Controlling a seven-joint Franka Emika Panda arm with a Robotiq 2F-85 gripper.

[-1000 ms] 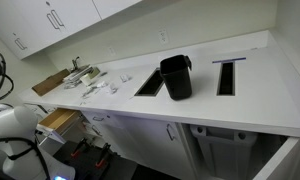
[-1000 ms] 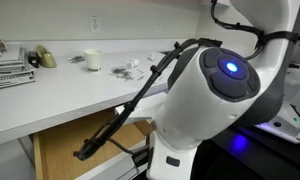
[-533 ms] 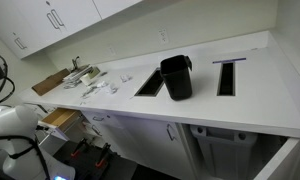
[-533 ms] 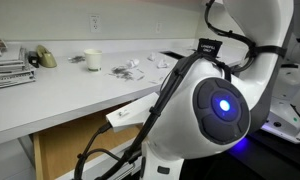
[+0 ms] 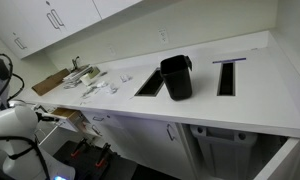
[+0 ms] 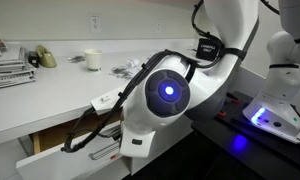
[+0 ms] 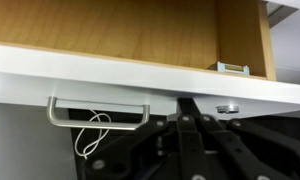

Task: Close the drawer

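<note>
The drawer point(image 7: 140, 40) sits partly open right ahead of the gripper point(image 7: 190, 115), wood box showing. The gripper's close up to the white front, beside the handle point(image 7: 98, 112), probably to shove rather than grab. Can't tell if it's spread or pressed together.

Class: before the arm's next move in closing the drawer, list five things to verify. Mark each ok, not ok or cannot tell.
1. Drawer shut? Its wooden inside shows in the wrist view, so it is open: not ok.
2. Gripper lined up with the front panel? It sits beside the handle, facing the panel: ok.
3. Gripper touching the panel? Cannot tell.
4. Jaws open or shut? Cannot tell.
5. Arm cable clear of the drawer gap? In an exterior view it hangs close to the opening: cannot tell.
</note>
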